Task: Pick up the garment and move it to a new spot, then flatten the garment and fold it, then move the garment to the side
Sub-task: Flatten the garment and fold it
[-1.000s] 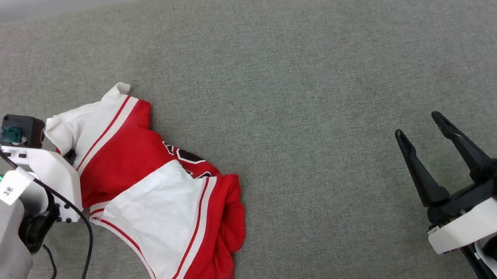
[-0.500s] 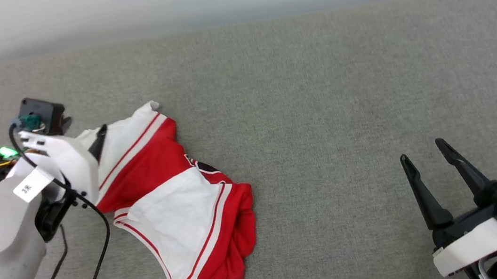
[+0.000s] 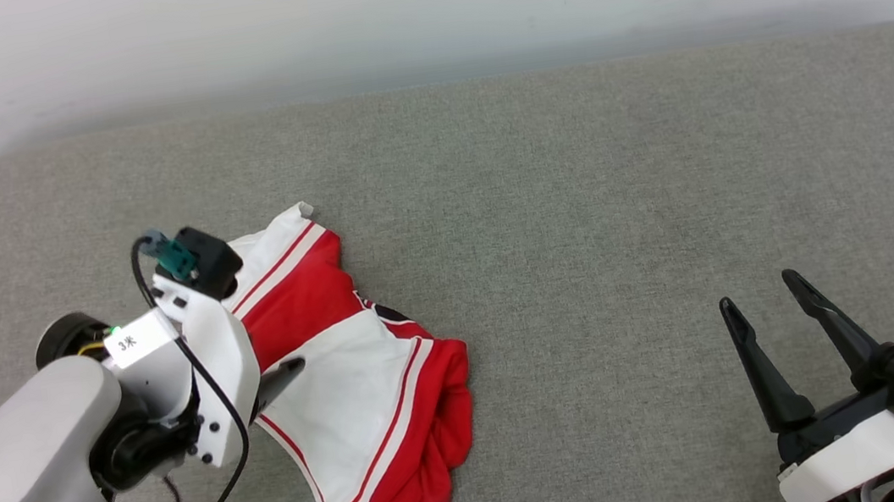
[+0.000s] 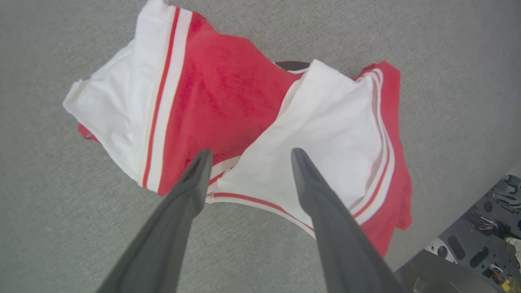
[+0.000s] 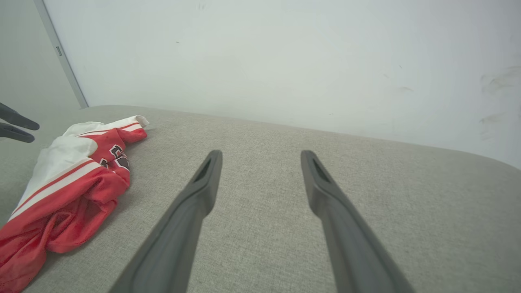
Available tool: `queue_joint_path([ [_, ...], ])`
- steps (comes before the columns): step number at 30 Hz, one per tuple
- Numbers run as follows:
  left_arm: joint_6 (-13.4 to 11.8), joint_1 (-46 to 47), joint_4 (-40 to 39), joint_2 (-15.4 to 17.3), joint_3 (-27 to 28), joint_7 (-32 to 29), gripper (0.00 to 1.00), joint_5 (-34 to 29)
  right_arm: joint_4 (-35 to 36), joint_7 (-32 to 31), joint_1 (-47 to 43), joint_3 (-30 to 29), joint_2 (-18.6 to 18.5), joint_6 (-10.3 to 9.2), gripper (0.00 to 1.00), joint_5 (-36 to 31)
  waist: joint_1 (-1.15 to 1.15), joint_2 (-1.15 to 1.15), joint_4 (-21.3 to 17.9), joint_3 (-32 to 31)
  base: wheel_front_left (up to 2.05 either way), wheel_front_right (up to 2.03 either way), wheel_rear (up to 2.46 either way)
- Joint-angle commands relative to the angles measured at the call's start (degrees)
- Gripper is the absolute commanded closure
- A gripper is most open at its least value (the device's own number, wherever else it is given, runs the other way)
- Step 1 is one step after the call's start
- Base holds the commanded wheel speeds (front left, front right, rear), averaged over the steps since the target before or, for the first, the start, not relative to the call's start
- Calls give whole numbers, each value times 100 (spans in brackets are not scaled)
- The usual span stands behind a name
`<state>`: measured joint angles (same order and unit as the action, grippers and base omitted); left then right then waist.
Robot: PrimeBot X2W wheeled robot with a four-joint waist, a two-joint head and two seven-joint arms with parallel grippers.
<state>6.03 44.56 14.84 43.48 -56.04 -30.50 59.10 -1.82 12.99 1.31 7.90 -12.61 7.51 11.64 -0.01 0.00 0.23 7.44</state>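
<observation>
Garment (image 3: 363, 398) is lying crumpled on left of grey padded surface (image 3: 580, 226). Left pincer (image 4: 250, 151) is hovering wide-open over its white sleeve edge. Right pincer (image 3: 759, 288), also wide, is sitting well apart. Risk: pinching only 1 layer, w/ rest dragging & bunching.

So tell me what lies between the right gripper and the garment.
Bare grey upholstery separates the right gripper from the garment, seen in the head view.
</observation>
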Motion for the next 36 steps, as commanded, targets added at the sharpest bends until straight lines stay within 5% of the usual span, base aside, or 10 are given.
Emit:
queue_joint_path([
  [1,-26,-44,-97,63,-29,-106,0,40,27,-12,-34,-24,-6,-4,0,24,1,0,-8,29,0,0,0],
  [10,-100,-260,-509,76,-345,-672,0,147,60,27,157,-23,-7,-4,0,44,1,0,-88,353,0,0,0],
  [23,4,-679,379,-598,-855,-410,0,-79,-123,128,396,33,4,-4,0,101,1,0,-240,741,0,0,0],
  [24,24,-700,425,-634,-884,-326,54,-106,-133,129,405,35,8,-4,0,101,1,0,-245,739,0,0,0],
  [25,40,-707,448,-671,-890,-223,84,-134,-144,139,408,32,11,-4,0,101,1,0,-245,731,0,0,0],
  [26,57,-695,457,-696,-901,-97,100,-193,-163,148,402,20,14,-4,0,102,1,0,-240,711,0,0,0],
  [36,-142,-365,25,-215,-216,1286,100,-462,-224,181,157,-116,107,-4,0,78,1,0,-112,325,0,0,0],
])
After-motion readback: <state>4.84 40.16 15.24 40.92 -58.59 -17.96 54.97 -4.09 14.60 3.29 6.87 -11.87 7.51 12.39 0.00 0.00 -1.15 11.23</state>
